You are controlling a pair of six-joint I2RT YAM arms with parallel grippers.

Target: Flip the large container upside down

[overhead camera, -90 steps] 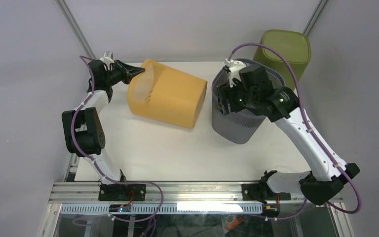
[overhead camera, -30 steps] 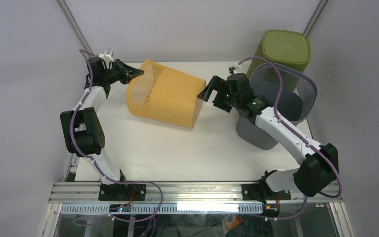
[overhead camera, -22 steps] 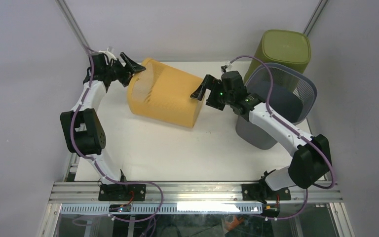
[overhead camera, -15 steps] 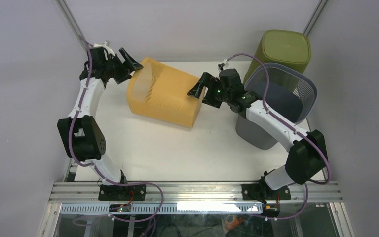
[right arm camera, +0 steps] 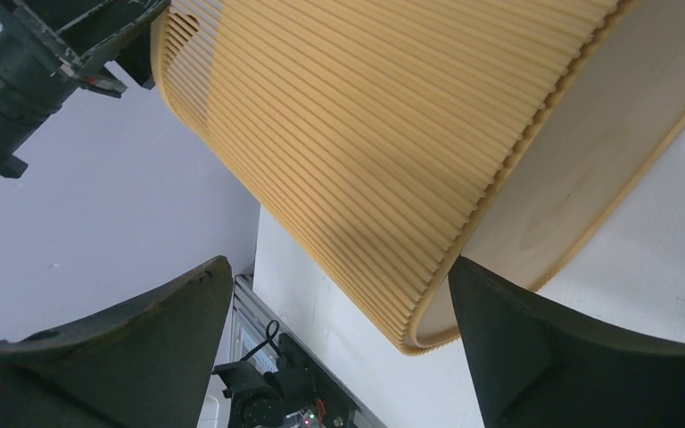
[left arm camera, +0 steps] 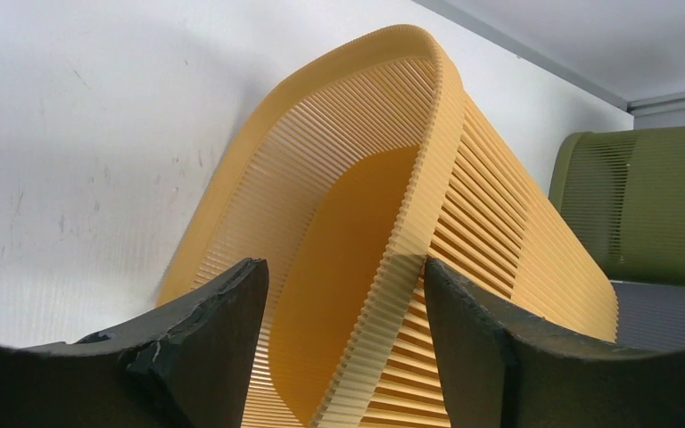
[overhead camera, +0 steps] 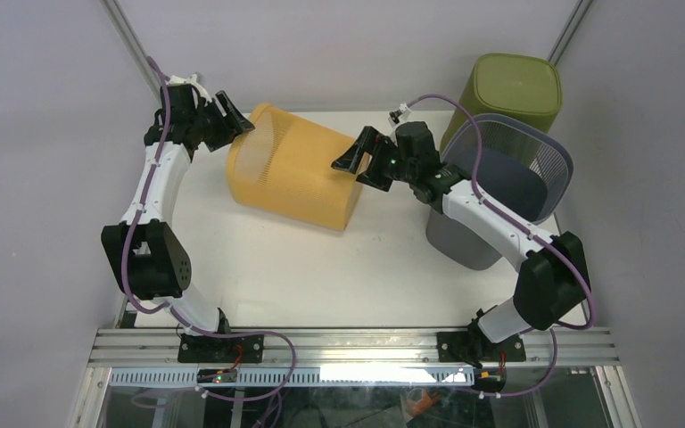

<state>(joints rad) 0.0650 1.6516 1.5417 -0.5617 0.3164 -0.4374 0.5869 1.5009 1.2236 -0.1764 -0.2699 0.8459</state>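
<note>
The large container is a yellow slatted basket (overhead camera: 299, 178) lying on its side, its mouth facing left and its base facing right. My left gripper (overhead camera: 236, 120) is open and straddles the upper rim at the mouth. In the left wrist view the basket's rim (left arm camera: 410, 241) runs between the fingers of the left gripper (left arm camera: 343, 267), close to the right one. My right gripper (overhead camera: 359, 166) is open at the top edge of the base. In the right wrist view the right gripper (right arm camera: 339, 267) stands wide with the basket (right arm camera: 392, 116) just beyond it.
A grey slatted basket (overhead camera: 499, 192) stands upright to the right of the yellow one. A green basket (overhead camera: 513, 89) stands upside down in the back right corner. The white table (overhead camera: 321, 267) ends at a metal rail in front, and walls stand close on both sides.
The left gripper, shut on the basket's rim a second ago, has opened. The right arm has left the grey basket and swung left to the yellow basket's base.
</note>
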